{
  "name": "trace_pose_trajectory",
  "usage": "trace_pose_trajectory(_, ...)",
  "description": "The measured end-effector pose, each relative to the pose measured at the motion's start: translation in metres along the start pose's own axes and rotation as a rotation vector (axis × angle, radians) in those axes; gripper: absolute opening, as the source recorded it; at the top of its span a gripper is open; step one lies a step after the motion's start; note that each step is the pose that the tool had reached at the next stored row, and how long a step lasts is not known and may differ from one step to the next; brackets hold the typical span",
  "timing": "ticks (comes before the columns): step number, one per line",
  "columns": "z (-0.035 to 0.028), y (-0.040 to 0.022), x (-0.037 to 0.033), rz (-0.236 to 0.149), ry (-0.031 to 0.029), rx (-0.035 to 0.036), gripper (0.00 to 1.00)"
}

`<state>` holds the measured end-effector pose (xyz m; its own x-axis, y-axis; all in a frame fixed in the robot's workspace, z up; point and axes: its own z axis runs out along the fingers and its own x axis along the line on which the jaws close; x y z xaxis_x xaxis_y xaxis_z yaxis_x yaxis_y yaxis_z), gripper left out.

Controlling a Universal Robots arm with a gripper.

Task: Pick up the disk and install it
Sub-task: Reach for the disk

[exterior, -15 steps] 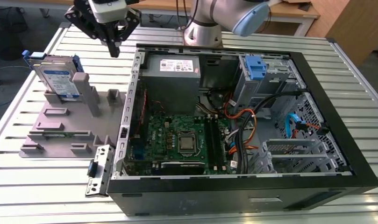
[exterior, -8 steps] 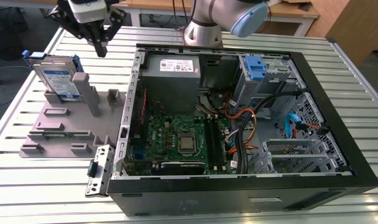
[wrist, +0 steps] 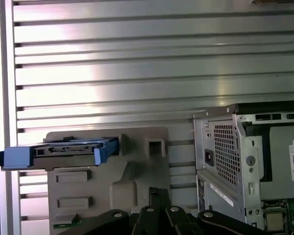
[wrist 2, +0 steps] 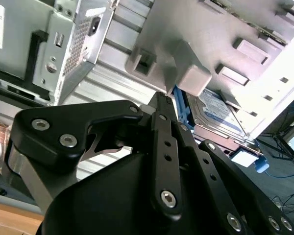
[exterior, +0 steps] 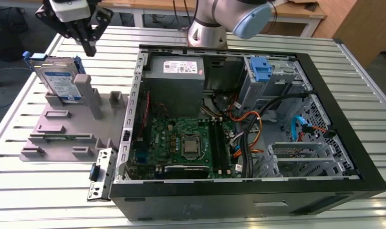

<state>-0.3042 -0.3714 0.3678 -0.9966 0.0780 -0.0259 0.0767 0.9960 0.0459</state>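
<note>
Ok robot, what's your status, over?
Gripper shut, empty, near disk's top. Disk upright in grey holder, untouched. Open computer case alongside.

Label (exterior: 62, 86) on the disk (exterior: 53, 64): print too small to read. Sticker (exterior: 178, 67) on power-supply box (exterior: 173, 83): likewise illegible.

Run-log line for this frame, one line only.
gripper: shut, empty, above grey fixture, apart from disk | disk: upright in fixture, outside computer case | install: not done
</note>
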Motion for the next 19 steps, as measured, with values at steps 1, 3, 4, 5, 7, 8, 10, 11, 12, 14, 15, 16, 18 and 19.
trace_pose_trajectory(1, 0.0009, 0.0019, 0.0033, 0.000, 0.0000, 0.0000, 0.11)
trace_pose_trajectory(3, 0.0022, 0.0054, 0.0088, 0.000, 0.0001, 0.0001, 0.11)
trace_pose_trajectory(4, 0.0028, 0.0070, 0.0116, 0.000, 0.0002, 0.0002, 0.11)
trace_pose_trajectory(5, 0.0033, 0.0083, 0.0147, 0.000, 0.0004, 0.0003, 0.11)
trace_pose_trajectory(7, 0.0047, 0.0105, 0.0209, 0.000, 0.0001, 0.0001, 0.11)
trace_pose_trajectory(8, 0.0053, 0.0111, 0.0238, 0.000, 0.0001, 0.0000, 0.11)
trace_pose_trajectory(10, 0.0065, 0.0122, 0.0303, 0.000, 0.0001, 0.0001, 0.11)
trace_pose_trajectory(11, 0.0071, 0.0127, 0.0337, 0.000, 0.0001, 0.0001, 0.11)
trace_pose_trajectory(12, 0.0077, 0.0131, 0.0367, 0.000, 0.0002, 0.0002, 0.11)
trace_pose_trajectory(14, 0.0089, 0.0135, 0.0403, 0.000, 0.0001, 0.0001, 0.11)
trace_pose_trajectory(15, 0.0092, 0.0136, 0.0412, 0.000, 0.0001, 0.0001, 0.11)
trace_pose_trajectory(16, 0.0093, 0.0136, 0.0412, 0.000, 0.0000, 0.0001, 0.11)
trace_pose_trajectory(18, 0.0093, 0.0136, 0.0413, 0.000, 0.0001, 0.0002, 0.11)
trace_pose_trajectory(19, 0.0094, 0.0136, 0.0414, 0.000, 0.0001, 0.0001, 0.11)
